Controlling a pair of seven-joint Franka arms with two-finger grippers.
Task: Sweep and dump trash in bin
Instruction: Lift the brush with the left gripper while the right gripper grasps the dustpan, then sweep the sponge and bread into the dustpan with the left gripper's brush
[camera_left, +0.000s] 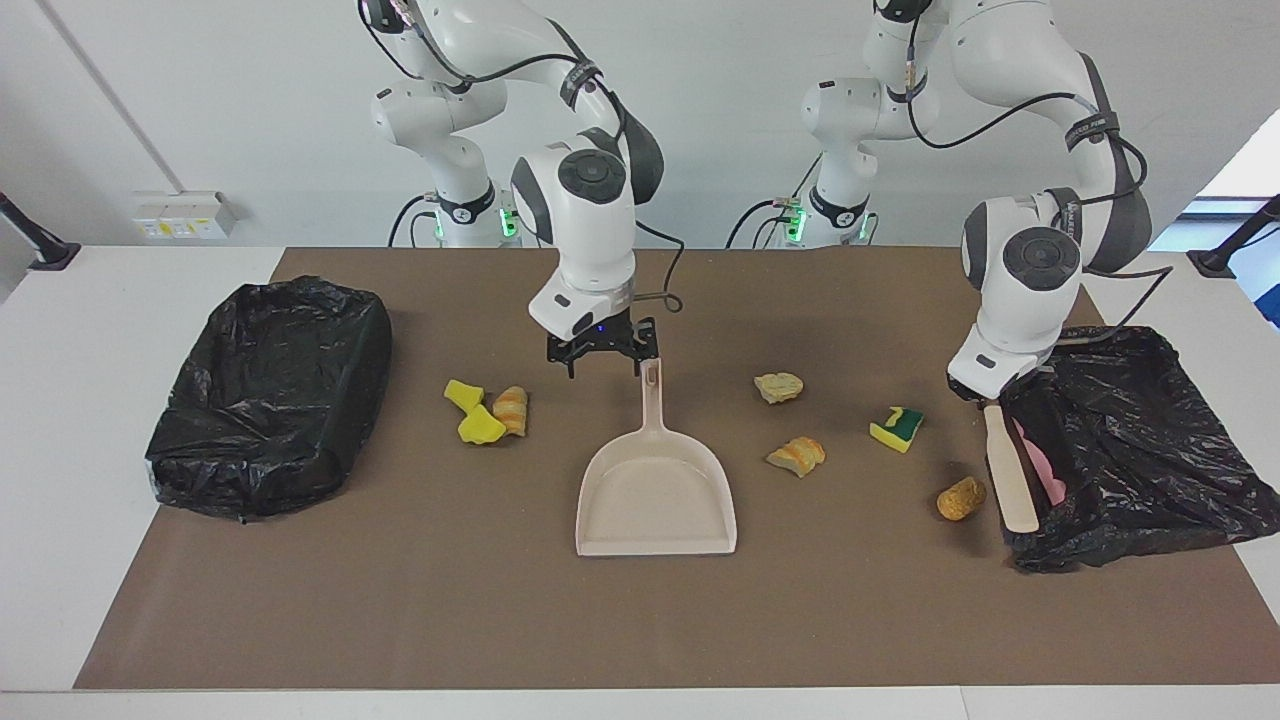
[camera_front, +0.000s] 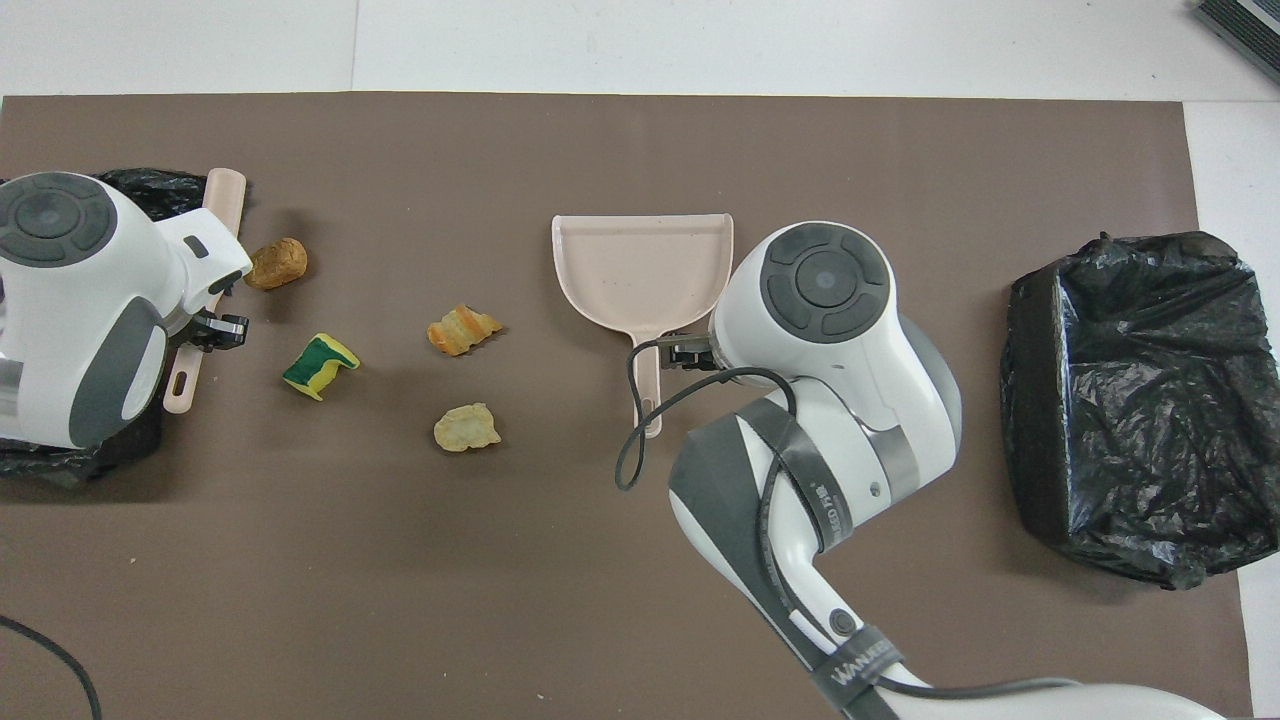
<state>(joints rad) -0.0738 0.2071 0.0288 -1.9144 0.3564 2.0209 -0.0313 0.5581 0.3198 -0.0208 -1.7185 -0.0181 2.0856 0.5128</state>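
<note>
The trash lies scattered on the brown mat (camera_left: 400, 620) across the middle band of the facing view. A cluster of three chunks (camera_left: 485, 410) sits left of centre in the frame. A pale chunk (camera_left: 778, 387), a striped chunk (camera_left: 797, 455), a yellow-and-green chunk (camera_left: 896, 428) and an orange chunk (camera_left: 961, 498) are strung out toward the right. None is in the dustpan (camera_left: 655, 495) at centre frame, or in either black-lined bin (camera_left: 270, 395). The left gripper (camera_left: 985, 398), at the right of the facing view, is clamped on the brush (camera_left: 1008, 470), which hangs right against the second bin's bag (camera_left: 1130, 440). To me that is the first hazard: a stroke begun from there could snag the loose plastic and drag it onto the mat. The orange chunk sits just beside the brush, so a careless swing could flick it off toward the lower frame rather than toward the pan, which is well apart from it. The right gripper (camera_left: 605, 365) hovers with its fingers spread wide and holding nothing, at the tip of the dustpan's handle. The handle looks to sit beside one finger rather than squarely between the two. If so, closing may miss it or nudge it and skew the pan. The right arm also hides the cluster in the overhead view.
</note>
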